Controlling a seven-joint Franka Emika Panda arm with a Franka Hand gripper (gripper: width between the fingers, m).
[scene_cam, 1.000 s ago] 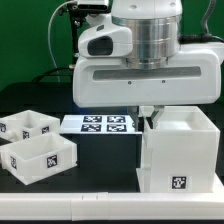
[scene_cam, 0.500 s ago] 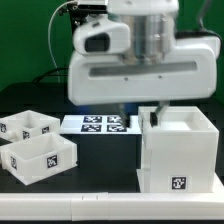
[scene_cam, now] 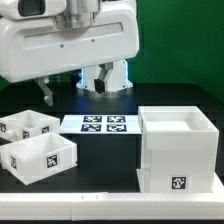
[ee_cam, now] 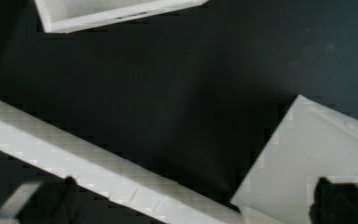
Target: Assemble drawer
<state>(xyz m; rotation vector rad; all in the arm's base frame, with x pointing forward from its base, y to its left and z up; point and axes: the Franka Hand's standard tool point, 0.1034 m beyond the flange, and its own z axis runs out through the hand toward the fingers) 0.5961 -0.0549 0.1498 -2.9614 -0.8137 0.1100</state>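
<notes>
Robot's hand [ee_cam: 190, 203] has its two fingers [ee_cam: 30, 200] wide apart, with nothing between them; it holds nothing and touches nothing. In the exterior view both fingers show under the big white body of the arm [scene_cam: 70, 40], high above the table [scene_cam: 110, 165], toward the exterior view's left. The drawer is not put together and lies in three pieces on the table. Its two trays, the back tray [scene_cam: 28, 126] and the front tray [scene_cam: 40, 157], sit just beside each other at the exterior view's left, below the hand and well apart from it. The front one shows a tag on its front wall. The cube shell [scene_cam: 178, 152] stands upright at the exterior view's right, open side up, a tag low on its front face, far from the hand. Between the trays and the shell, a little further back, lies the marker board [scene_cam: 97, 124]. In the wrist view, white parts show at the edges over the dark table, but I cannot tell which pieces they are.
</notes>
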